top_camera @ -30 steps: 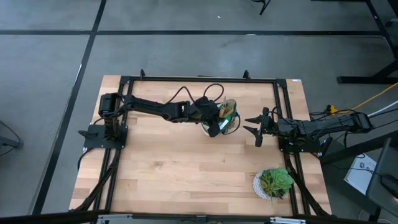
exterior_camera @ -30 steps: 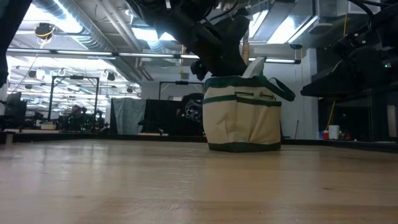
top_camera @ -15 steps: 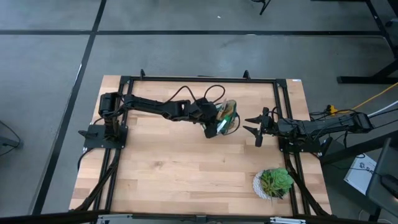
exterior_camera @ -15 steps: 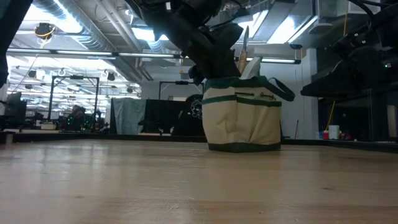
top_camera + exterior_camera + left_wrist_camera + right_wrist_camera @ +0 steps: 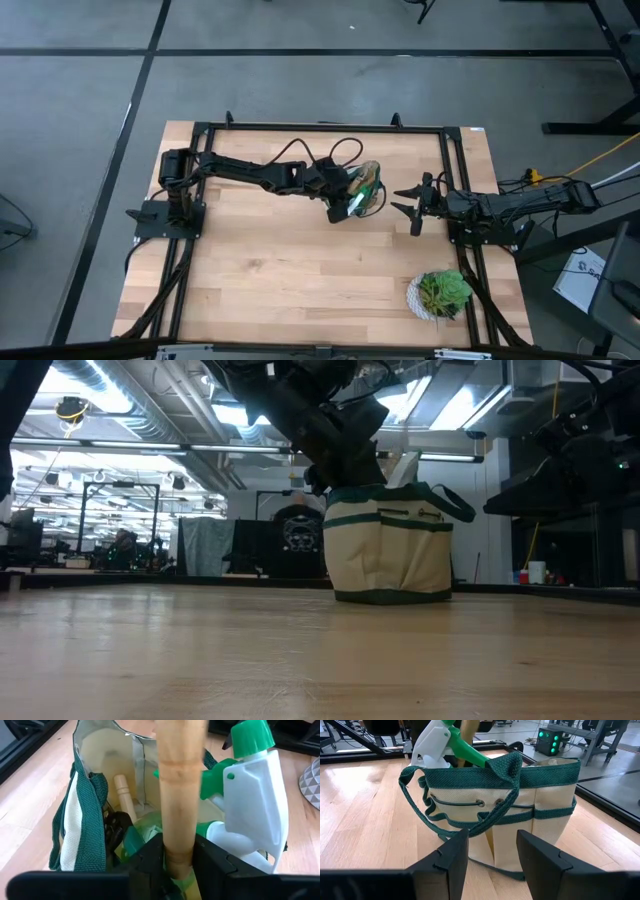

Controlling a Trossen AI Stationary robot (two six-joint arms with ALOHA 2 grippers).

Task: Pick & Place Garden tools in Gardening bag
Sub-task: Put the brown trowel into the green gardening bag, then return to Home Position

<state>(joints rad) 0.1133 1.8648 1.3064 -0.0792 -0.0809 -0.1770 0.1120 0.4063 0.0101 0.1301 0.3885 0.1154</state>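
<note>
Bag (image 5: 389, 542) upright mid-surface (image 5: 300, 270). Left end effector (image 5: 176, 865) above its mouth, fingers closed on wooden tool handle (image 5: 179, 795), long axis vertical, pointing down inside. Right end effector (image 5: 412, 208) open beside bag.

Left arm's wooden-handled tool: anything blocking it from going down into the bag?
Nothing visible blocks it. The left gripper holds the wooden handle upright over the open gardening bag. The spray bottle stands beside it, and another wooden handle and black shears lie deeper, off to the side.
</note>
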